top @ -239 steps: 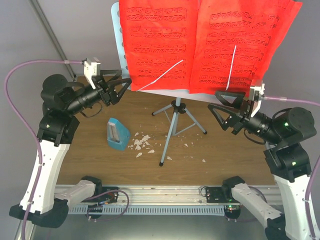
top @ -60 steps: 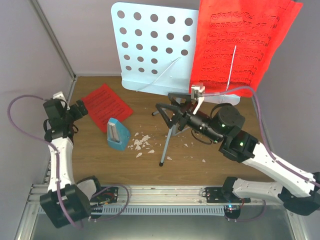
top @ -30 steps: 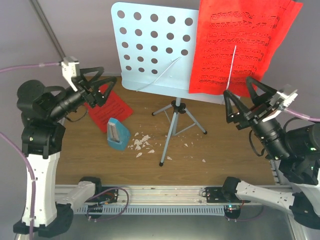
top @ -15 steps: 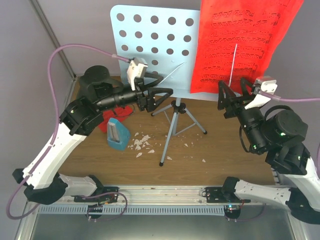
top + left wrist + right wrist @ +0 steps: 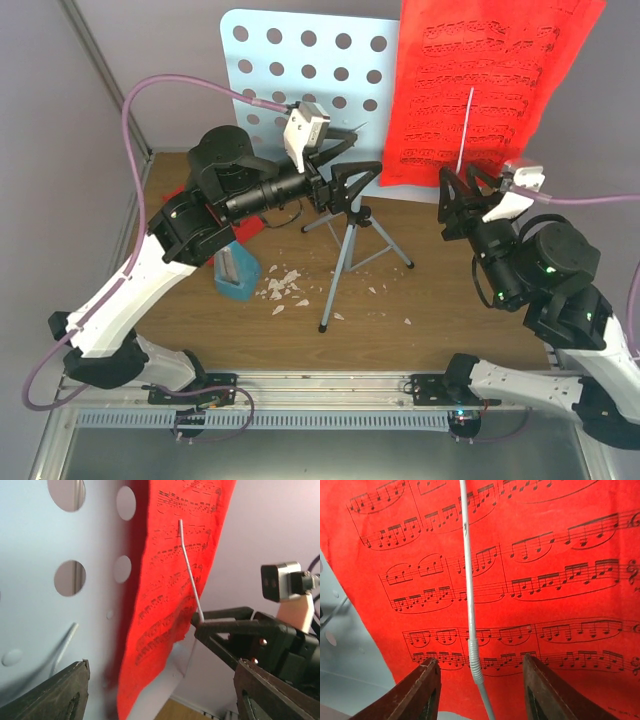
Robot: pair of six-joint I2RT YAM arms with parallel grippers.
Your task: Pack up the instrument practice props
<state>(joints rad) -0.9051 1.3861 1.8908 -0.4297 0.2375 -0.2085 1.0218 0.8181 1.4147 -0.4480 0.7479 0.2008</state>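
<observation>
Both grippers raised to the music stand, neither holding anything.

Nearest on the wooden surface (image 5: 450,320) stand the small blue box (image 5: 237,268) and, just beside it, white scraps (image 5: 280,288); the music stand (image 5: 345,250) rises on its tripod legs behind them. The left gripper (image 5: 365,155) has its jaws spread wide and empty in front of the hole-punched plate (image 5: 270,70). The right gripper (image 5: 459,175) is about half open: in its wrist view the fingers (image 5: 427,690) sit either side of the white wire retainer (image 5: 470,605), apart from it. Farthest back, that wire lies across the red sheet-music page (image 5: 480,80), upright on the plate's right half.
</observation>
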